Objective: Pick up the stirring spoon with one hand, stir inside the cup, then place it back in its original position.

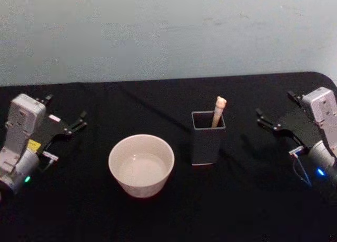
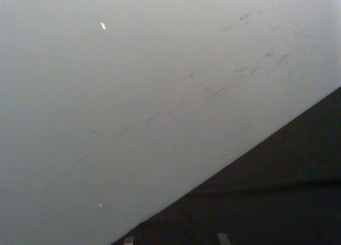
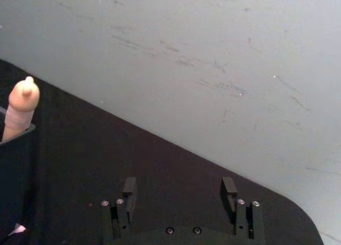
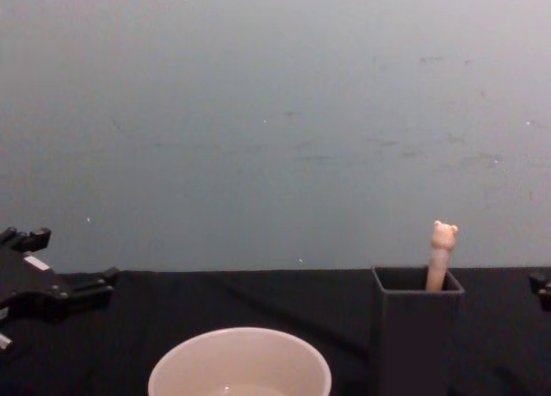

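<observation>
Spoon (image 1: 219,110): beige handle with a tiny bear head on top; it stands in the holder, leaning against the far right corner. Only the upper handle shows above the rim, and the rest is hidden inside.
Spoon from the side (image 4: 441,254): the bear head sticks up clear of the holder's top edge, nearly upright.
Holder (image 1: 208,139): dark grey, tall, with a square opening; it stands upright on the tabletop, just right of the cup and apart from it.
Cup (image 1: 141,164): wide, round and cream, with a thin smooth rim; it sits near the front middle, much broader than the holder.
Left gripper (image 1: 66,107): at the left edge, well apart from the cup; its jaws are spread wide and hold nothing.
Right gripper (image 1: 275,103): at the right edge, pointing toward the wall, apart from the holder; its jaws are spread wide, with bare cloth between them.
Right gripper's fingers (image 3: 229,187): two dark prongs set far apart, touching nothing.
Tabletop (image 1: 158,100): covered in black cloth, with open cloth between each gripper and the two vessels.
Wall (image 1: 158,31): pale grey and scuffed, behind the tabletop.
</observation>
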Controlling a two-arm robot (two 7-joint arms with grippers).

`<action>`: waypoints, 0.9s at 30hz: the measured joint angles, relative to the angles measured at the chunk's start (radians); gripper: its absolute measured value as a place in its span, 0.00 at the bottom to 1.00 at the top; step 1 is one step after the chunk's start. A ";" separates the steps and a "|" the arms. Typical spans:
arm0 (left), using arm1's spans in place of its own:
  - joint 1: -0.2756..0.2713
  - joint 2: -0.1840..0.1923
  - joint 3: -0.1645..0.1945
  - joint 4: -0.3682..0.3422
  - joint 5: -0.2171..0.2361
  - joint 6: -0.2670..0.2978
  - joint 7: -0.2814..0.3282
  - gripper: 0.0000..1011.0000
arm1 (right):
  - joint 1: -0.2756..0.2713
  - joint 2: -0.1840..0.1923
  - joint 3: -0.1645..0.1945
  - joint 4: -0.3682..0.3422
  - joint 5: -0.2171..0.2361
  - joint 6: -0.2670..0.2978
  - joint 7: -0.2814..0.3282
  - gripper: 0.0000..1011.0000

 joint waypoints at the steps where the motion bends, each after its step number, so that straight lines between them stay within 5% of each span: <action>1: 0.000 0.000 0.000 0.000 0.000 0.000 0.000 0.99 | -0.001 -0.001 0.004 0.000 0.003 0.000 0.005 0.99; 7: 0.000 0.000 0.000 0.000 0.000 0.000 0.000 0.99 | -0.024 0.006 0.043 -0.033 0.051 0.008 0.051 0.99; 18: 0.000 0.000 0.000 0.000 0.000 0.000 0.000 0.99 | -0.140 0.076 0.123 -0.185 0.196 0.054 0.203 0.99; 27: 0.000 0.000 0.000 0.000 0.000 0.000 0.000 0.99 | -0.188 0.080 0.135 -0.256 0.245 0.094 0.283 0.99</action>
